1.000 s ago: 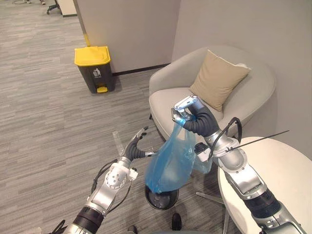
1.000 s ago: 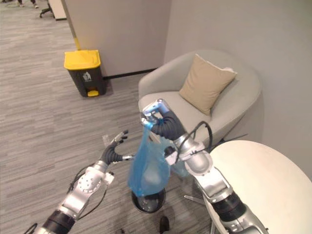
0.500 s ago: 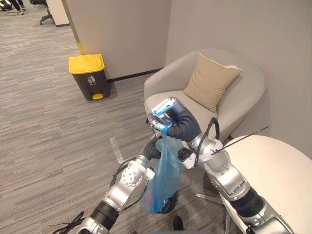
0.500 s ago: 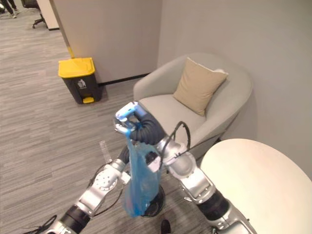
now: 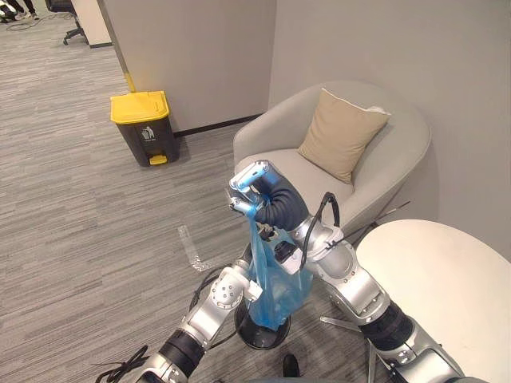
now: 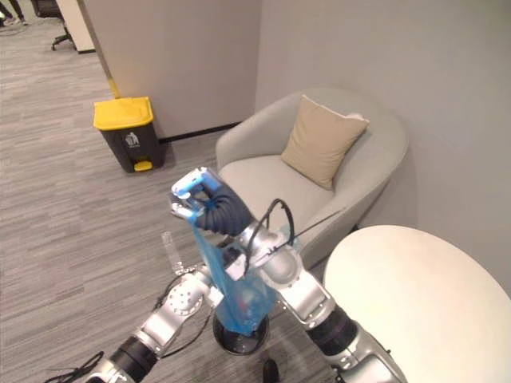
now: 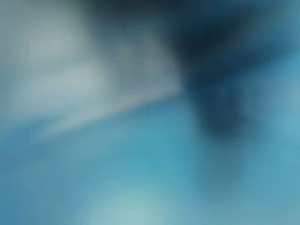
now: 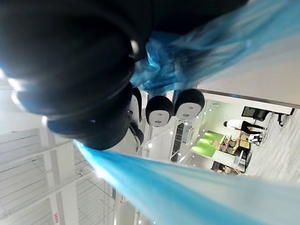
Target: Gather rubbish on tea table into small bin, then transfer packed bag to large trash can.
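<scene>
My right hand [image 5: 254, 188] is raised in front of the armchair and shut on the gathered top of a blue plastic bag [image 5: 275, 275]. The bag hangs straight down, full at the bottom, over the small black bin [image 5: 257, 335] on the floor. In the right wrist view, blue film [image 8: 187, 51] bunches beside the hand's dark cover. My left hand [image 5: 244, 270] reaches in from the lower left and sits against the bag's far side, mostly hidden by it. Blue film [image 7: 150, 178] lies close before the left wrist camera. The large trash can [image 5: 144, 125], dark with a yellow lid, stands shut by the wall at the far left.
A grey armchair [image 5: 375, 159] with a tan cushion [image 5: 342, 132] stands close behind the bag. The round white tea table [image 5: 447, 279] is at the lower right. Grey carpet [image 5: 88, 215] stretches from the bin to the trash can. A strip of clear film [image 5: 190, 247] lies on it.
My left hand, open and apart from the bag a second ago, has moved in behind it. My right hand has carried the bag's top leftwards. The camera has shifted too.
</scene>
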Motion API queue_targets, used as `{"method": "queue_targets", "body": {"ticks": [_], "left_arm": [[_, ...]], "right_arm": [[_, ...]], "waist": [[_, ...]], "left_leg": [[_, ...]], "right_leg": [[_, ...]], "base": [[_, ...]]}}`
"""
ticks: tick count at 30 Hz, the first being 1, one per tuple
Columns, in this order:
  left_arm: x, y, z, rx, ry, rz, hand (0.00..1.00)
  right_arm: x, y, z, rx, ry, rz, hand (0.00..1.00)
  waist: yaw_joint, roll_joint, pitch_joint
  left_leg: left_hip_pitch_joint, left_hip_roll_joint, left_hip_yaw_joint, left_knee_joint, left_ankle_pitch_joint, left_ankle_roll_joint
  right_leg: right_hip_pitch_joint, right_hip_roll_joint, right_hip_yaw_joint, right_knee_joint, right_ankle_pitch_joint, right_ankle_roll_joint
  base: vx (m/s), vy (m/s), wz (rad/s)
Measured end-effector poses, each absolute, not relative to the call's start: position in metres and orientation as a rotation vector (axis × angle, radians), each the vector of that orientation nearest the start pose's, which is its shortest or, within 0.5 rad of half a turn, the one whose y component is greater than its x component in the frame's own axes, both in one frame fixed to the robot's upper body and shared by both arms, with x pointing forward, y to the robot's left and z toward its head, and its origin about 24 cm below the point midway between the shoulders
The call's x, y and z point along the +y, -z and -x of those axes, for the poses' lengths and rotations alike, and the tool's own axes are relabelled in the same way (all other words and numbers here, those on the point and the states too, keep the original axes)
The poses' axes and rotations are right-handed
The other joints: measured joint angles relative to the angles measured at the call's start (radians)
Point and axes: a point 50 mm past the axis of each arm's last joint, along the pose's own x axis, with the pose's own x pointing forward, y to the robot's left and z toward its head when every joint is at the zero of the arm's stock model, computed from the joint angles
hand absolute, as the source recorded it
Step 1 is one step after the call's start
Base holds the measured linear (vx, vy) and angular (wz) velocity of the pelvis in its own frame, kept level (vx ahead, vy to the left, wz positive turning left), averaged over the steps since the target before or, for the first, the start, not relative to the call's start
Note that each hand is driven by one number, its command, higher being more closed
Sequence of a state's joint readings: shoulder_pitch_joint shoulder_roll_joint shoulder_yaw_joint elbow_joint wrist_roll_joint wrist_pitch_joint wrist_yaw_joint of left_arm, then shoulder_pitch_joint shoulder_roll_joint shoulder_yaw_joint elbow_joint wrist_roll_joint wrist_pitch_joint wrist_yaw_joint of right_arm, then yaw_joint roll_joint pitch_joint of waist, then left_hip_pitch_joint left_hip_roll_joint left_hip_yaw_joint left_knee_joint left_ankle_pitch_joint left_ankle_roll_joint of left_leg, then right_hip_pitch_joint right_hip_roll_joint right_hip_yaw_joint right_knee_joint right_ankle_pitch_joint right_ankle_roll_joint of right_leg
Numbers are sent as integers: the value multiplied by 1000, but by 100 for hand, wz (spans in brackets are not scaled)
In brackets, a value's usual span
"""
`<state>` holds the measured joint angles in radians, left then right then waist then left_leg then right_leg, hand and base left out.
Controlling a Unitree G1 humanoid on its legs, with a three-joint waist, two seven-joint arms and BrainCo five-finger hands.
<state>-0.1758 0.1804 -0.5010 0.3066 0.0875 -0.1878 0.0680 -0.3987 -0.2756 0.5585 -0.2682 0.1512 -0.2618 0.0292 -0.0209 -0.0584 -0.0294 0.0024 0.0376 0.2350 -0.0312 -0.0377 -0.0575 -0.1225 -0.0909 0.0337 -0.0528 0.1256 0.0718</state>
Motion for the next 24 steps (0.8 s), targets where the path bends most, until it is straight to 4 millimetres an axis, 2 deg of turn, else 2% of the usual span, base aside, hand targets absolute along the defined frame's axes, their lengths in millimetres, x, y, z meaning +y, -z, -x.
{"method": "queue_targets", "body": {"ticks": [4, 8, 16, 24], "left_arm": [[89, -10, -257, -13, 374, -319, 0], [113, -11, -255, -5, 263, -302, 0], [127, -19, -255, -33, 195, -278, 0], [133, -27, -257, -57, 157, -243, 0]], "right_arm": [[-41, -163, -247, -670, -705, 144, 100], [-61, -133, -256, -538, -600, 216, 100], [-70, -97, -259, -387, -558, 319, 100], [-71, -82, -264, -314, -543, 387, 100]], "waist": [[-1, 0, 0], [1, -1, 0], [6, -1, 0], [10, -3, 2]], "left_leg": [[0, 0, -5, 0, 0, 1], [-2, 1, -22, -1, 1, 1], [0, 2, -45, 0, 7, -1], [1, 3, -60, -3, 18, -5]], "right_leg": [[2, 0, -3, 0, 0, 0], [7, -1, -9, 0, -1, 1], [21, -3, -22, 0, -5, 5], [28, -3, -31, 1, -8, 3]], "base": [[-3, -6, 2], [-6, -11, 9], [-17, -12, 9], [-30, -16, 5]]}}
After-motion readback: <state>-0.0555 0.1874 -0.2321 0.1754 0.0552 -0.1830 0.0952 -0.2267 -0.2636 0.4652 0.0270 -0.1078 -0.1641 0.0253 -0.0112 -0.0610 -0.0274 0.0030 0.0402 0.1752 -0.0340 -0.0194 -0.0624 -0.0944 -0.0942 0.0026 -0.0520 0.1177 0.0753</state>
